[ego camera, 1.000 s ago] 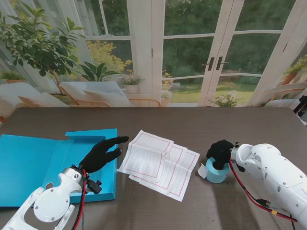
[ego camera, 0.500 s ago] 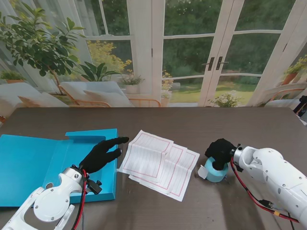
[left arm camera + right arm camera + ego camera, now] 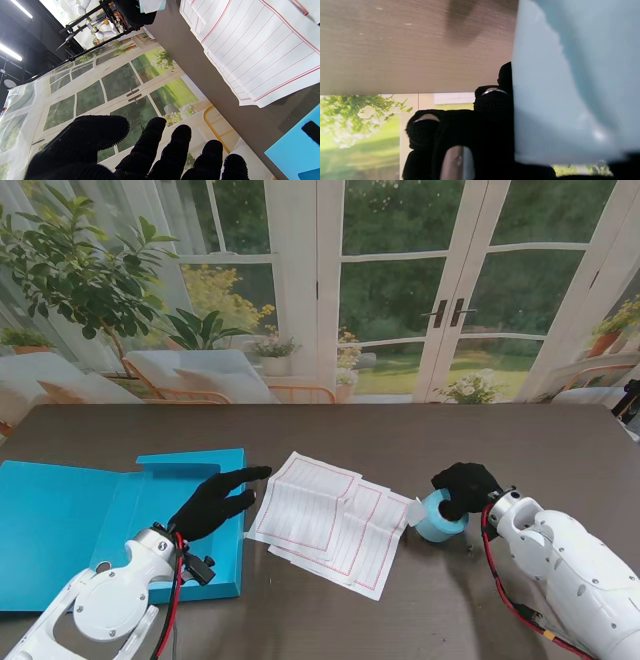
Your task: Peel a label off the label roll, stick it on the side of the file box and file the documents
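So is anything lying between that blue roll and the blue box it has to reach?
Yes. The lined documents lie fanned on the table between the label roll, held by the right hand, and the file box. The left hand hovers at the box's edge.

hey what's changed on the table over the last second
The right hand, shut on the small light-blue label roll, has carried it farther from me and slightly left, toward the red-lined white documents. The left hand, documents and open blue file box stayed put.

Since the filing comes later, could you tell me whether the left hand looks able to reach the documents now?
Probably yes: the left hand is open, its fingertips near the documents, with nothing between them.
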`<state>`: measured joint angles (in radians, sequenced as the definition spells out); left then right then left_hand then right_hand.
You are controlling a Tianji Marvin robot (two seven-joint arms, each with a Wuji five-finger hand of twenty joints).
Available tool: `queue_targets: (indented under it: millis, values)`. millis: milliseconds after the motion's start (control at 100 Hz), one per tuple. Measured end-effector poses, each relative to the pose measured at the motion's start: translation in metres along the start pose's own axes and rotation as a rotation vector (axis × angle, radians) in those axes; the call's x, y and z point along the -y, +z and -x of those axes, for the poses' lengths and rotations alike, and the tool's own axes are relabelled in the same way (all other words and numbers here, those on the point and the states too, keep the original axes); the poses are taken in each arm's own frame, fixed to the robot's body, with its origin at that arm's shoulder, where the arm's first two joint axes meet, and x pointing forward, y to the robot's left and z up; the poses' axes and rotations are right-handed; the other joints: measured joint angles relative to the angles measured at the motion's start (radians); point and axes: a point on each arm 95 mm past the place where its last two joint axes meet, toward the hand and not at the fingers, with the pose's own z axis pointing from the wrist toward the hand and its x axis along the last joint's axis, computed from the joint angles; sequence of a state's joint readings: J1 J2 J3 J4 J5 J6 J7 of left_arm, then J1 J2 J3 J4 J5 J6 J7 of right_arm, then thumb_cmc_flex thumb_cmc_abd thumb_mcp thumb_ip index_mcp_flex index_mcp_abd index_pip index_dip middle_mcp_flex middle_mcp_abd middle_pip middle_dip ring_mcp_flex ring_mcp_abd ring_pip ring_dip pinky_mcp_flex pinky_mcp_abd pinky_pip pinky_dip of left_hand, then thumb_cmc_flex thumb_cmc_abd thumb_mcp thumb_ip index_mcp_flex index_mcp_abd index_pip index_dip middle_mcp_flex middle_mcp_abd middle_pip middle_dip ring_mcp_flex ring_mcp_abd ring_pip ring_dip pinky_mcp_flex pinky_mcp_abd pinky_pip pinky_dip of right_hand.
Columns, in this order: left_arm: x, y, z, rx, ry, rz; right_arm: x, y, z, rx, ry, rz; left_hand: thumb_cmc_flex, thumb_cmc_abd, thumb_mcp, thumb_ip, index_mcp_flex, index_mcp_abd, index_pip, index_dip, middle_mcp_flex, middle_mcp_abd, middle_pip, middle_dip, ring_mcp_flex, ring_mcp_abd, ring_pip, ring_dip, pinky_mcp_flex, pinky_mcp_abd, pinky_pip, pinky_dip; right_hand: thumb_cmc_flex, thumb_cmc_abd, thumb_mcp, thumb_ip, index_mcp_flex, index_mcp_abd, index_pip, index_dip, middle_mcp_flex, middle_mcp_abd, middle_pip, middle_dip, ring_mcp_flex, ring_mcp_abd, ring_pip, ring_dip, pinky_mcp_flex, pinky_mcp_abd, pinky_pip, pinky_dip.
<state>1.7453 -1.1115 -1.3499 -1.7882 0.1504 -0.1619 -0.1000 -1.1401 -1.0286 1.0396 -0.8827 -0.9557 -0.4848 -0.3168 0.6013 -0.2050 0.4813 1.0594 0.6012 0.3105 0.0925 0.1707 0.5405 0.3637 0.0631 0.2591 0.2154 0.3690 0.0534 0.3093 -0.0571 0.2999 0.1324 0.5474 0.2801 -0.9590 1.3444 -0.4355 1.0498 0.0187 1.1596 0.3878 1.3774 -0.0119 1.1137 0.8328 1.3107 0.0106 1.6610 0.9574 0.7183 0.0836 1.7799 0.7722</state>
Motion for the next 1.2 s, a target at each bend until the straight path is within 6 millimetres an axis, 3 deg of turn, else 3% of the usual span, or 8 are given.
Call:
queue_targets:
  millis: [250,530,710,760,880,1020,1170,1200]
  values:
    - [-0.006,0.016,0.002,-0.004,-0.013,0.038,-0.003,-0.002,-0.006,0.055,0.066,0.078,0.0,0.0,0.0,0.0,0.0,0.0,0.0,0.0,0.0,0.0,0.0,0.0,0.0,0.0,0.0,0.0,0.0,0.0,0.0,0.0,0.009,0.0,0.0,0.0,0.0,0.009,0.0,0.003,0.0,0.006,0.0,-0.001,0.0,0.007,0.0,0.0,0.0,0.006,0.0,0.0]
    - [-0.011,0.044,0.0,-0.025,-0.001,0.142,-0.037,0.002,-0.033,0.032,0.111,0.165,0.0,0.0,0.0,0.0,0.0,0.0,0.0,0.0,0.0,0.003,0.001,0.015,0.026,0.011,0.016,0.021,0.036,0.0,0.013,0.016,0.01,0.0,0.0,0.0,0.0,0.009,0.0,0.003,0.0,0.007,0.0,-0.001,0.0,0.008,0.0,-0.001,0.0,0.015,0.0,0.0]
    - [-0.013,0.062,-0.003,-0.043,0.0,0.196,-0.06,0.008,-0.054,-0.004,0.135,0.211,-0.022,-0.001,-0.015,0.0,-0.004,0.0,0.0,0.0,0.0,0.006,0.011,0.053,0.055,0.015,0.03,0.074,0.071,0.014,0.065,0.085,0.01,0.0,0.0,0.0,0.0,0.01,0.0,0.003,0.0,0.008,-0.001,-0.001,0.0,0.009,0.0,-0.009,0.0,0.016,0.0,0.0]
    - [-0.014,0.067,-0.003,-0.049,-0.01,0.212,-0.065,0.009,-0.06,-0.015,0.139,0.223,-0.045,-0.001,-0.034,-0.042,-0.015,-0.002,0.001,0.0,0.0,0.01,0.012,0.067,0.076,0.02,0.046,0.096,0.079,0.019,0.083,0.117,0.01,0.0,0.0,0.0,0.0,0.01,0.0,0.003,0.0,0.008,-0.001,-0.001,0.0,0.01,0.0,-0.01,0.0,0.016,0.0,0.0]
    - [-0.017,0.077,-0.003,-0.073,-0.013,0.245,-0.078,0.01,-0.076,-0.039,0.158,0.239,-0.105,-0.002,-0.049,-0.063,-0.025,-0.002,0.001,0.001,0.0,0.011,0.023,0.104,0.099,0.027,0.078,0.149,0.101,0.026,0.113,0.207,0.01,0.0,0.0,0.0,0.0,0.012,0.0,0.003,0.0,0.01,-0.001,-0.001,0.0,0.012,0.0,-0.01,0.0,0.019,0.0,0.0]
    - [-0.022,0.087,-0.005,-0.108,0.022,0.296,-0.094,0.007,-0.096,-0.074,0.169,0.27,-0.158,-0.041,-0.058,-0.124,-0.04,-0.012,0.001,0.011,0.0,0.008,0.037,0.156,0.105,0.027,0.141,0.214,0.127,0.027,0.151,0.313,0.01,0.0,0.0,0.0,0.0,0.012,0.0,0.004,0.001,0.01,-0.005,-0.001,0.0,0.013,-0.001,-0.015,0.0,0.021,0.0,0.0]
    - [-0.023,0.096,-0.008,-0.131,0.068,0.321,-0.098,0.01,-0.107,-0.09,0.192,0.289,-0.202,-0.061,-0.056,-0.125,-0.053,-0.039,0.004,0.023,0.0,-0.001,0.047,0.203,0.104,0.027,0.219,0.264,0.138,0.027,0.164,0.387,0.01,0.0,0.0,0.0,0.0,0.012,0.0,0.003,0.001,0.011,-0.006,-0.001,0.0,0.014,-0.001,-0.016,0.0,0.027,0.0,0.0]
    - [-0.023,0.097,-0.008,-0.135,0.066,0.323,-0.099,0.01,-0.109,-0.093,0.192,0.29,-0.209,-0.061,-0.057,-0.146,-0.066,-0.045,0.005,0.024,0.0,-0.003,0.049,0.214,0.103,0.027,0.24,0.273,0.14,0.027,0.164,0.399,0.01,0.0,0.0,0.0,0.0,0.012,0.0,0.003,0.001,0.011,-0.006,-0.001,0.0,0.014,-0.001,-0.016,0.0,0.027,0.0,0.0]
